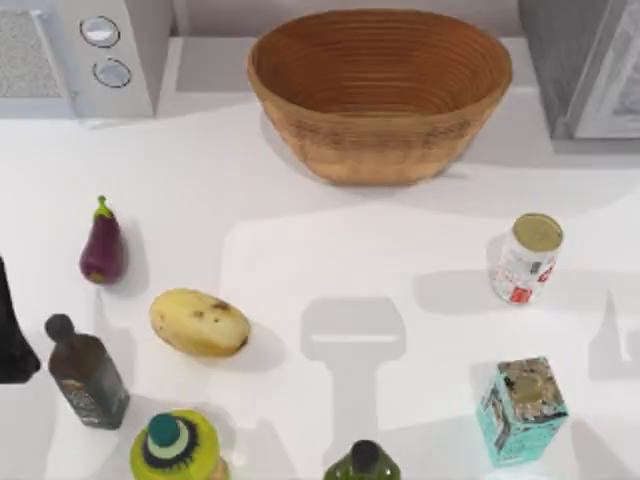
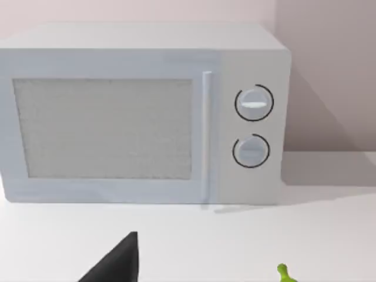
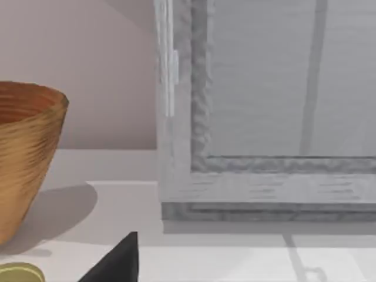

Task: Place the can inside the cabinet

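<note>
While the can [image 1: 528,258] stands upright and ungrasped near the table's right edge, the cabinet [image 1: 585,60] sits shut at the far right corner. Whether either gripper is clenched cannot be told. An approach is judged pending; reaching the can is called for next.

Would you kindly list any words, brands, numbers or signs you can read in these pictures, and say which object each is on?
No text can be read.
can: red markings on a white label, too blurred to read.
teal carton: dark print on its side, too small to read.
dark bottle: pale patterned label, unreadable.
microwave: two round knobs, no visible lettering or numbers.
cabinet: no markings.
</note>
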### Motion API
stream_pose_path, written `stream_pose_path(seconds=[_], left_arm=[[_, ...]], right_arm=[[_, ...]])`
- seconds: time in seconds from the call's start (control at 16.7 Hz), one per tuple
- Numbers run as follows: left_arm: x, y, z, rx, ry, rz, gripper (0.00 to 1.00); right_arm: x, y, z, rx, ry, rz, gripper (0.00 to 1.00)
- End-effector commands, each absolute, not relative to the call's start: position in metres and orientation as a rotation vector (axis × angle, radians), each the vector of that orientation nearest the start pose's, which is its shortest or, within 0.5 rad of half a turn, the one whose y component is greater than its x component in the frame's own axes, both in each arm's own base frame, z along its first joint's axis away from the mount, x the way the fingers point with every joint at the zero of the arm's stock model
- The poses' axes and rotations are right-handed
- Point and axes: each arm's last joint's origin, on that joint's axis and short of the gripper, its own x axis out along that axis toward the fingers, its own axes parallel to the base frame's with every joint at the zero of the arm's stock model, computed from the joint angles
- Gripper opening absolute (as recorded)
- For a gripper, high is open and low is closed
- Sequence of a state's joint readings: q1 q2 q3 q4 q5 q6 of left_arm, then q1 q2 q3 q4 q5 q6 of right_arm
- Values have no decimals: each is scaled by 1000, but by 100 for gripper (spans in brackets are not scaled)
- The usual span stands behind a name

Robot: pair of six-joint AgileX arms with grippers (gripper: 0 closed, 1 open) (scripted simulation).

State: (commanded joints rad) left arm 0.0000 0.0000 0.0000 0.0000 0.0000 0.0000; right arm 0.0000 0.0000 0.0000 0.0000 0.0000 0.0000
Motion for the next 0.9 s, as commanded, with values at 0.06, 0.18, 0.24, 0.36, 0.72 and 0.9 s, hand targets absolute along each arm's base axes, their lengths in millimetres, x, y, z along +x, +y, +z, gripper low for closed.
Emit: stream_pose_path(seconds=[0.06, 0.18, 0.24, 0.36, 0.72, 0.9], left_arm=[[106, -1, 160, 0, 0, 0, 100], [106, -1, 160, 0, 0, 0, 100], [106, -1, 160, 0, 0, 0, 100], [106, -1, 160, 0, 0, 0, 100], [106, -1, 160, 0, 0, 0, 100], [106, -1, 160, 0, 0, 0, 100]], right_arm=[[106, -1, 160, 0, 0, 0, 100], [106, -1, 161, 3, 3, 1, 100], [107, 0, 162, 9, 9, 2, 100], [111, 3, 165, 27, 33, 5, 100], [142, 26, 174, 87, 183, 13, 100], [166, 48, 171, 98, 271, 11, 100]])
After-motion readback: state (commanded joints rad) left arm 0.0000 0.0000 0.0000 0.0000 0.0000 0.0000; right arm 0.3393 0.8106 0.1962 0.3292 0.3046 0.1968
